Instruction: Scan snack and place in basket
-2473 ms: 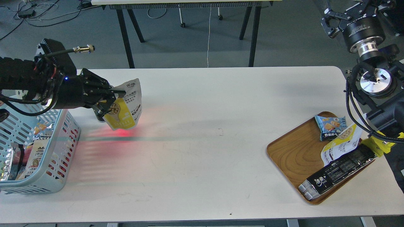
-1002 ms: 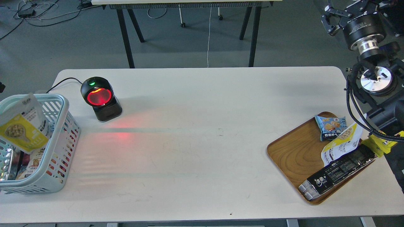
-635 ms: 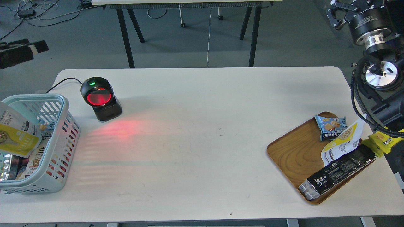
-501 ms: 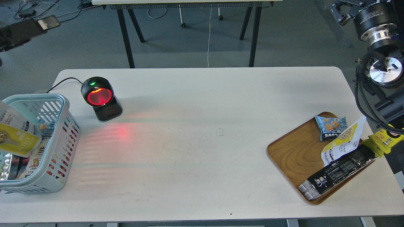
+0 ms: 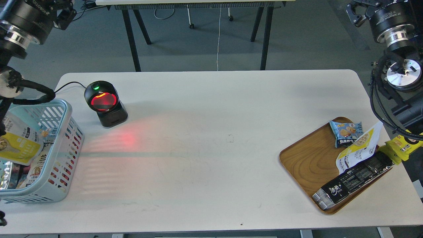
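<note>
The snack (image 5: 20, 144), a pouch with a yellow front and grey-white top, lies tilted inside the light blue basket (image 5: 67, 116) at the table's left edge, on top of other packets. Nothing holds it. My left gripper (image 5: 64, 11) is raised high at the top left, far above the basket, and is partly cut off by the frame; its fingers cannot be told apart. My right gripper (image 5: 358, 11) is raised at the top right, also cut off by the frame.
A black scanner (image 5: 105, 103) with a glowing red window stands right of the basket and casts red light on the table. A brown wooden tray (image 5: 305, 158) at the right holds a blue packet (image 5: 346, 131), a white pouch with a yellow band (image 5: 358, 149) and a black packet (image 5: 353, 180). A yellow packet (image 5: 401, 147) lies beside it.
The snack has dropped from the left gripper's hold into the basket and settled there. My left arm has swung up to the top left. The right arm has risen slightly.
</note>
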You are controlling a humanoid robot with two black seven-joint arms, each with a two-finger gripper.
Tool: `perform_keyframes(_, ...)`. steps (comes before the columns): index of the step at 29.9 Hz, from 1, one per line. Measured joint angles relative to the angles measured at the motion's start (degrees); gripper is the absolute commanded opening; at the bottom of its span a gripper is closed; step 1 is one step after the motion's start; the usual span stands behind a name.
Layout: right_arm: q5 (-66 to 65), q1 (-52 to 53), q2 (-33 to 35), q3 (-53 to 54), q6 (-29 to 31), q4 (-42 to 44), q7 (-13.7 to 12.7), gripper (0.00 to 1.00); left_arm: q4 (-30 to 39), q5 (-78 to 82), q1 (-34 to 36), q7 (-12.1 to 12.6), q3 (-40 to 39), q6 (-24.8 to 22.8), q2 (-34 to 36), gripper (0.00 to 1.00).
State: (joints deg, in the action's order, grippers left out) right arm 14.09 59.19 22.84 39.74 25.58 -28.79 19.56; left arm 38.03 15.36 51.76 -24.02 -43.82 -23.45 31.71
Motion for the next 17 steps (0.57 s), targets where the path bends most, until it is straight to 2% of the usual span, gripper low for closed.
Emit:
perform_keyframes(2, 0.03, -0.25, -0.26, 1.46, 0.0, 0.06, -1.34, 0.99, -5.14, -4.76, 1.73, 2.63, -1.71, -1.39, -4.12, 1.0)
perform_keyframes(6, 0.03, -0.62, -1.78, 3.02, 0.0, 0.54, -2.62, 0.99, -11.91, -14.46, 3.55, 5.5, -3.59, -3.15, -8.68, 1.0)
perform_keyframes(11, 0.05, -0.69, -4.49, 3.98, 0.17, 2.85, -3.12, 0.99, -13.79, -25.39, 3.66, 6.39, -4.06, -4.46, -11.55, 1.0)
perform_keyframes(17, 0.06, -0.67, -5.5, 5.41, 0.57, 3.26, -3.18, 0.99, -13.23, -27.72, 3.37, 6.25, -2.15, -4.55, -12.19, 1.0)
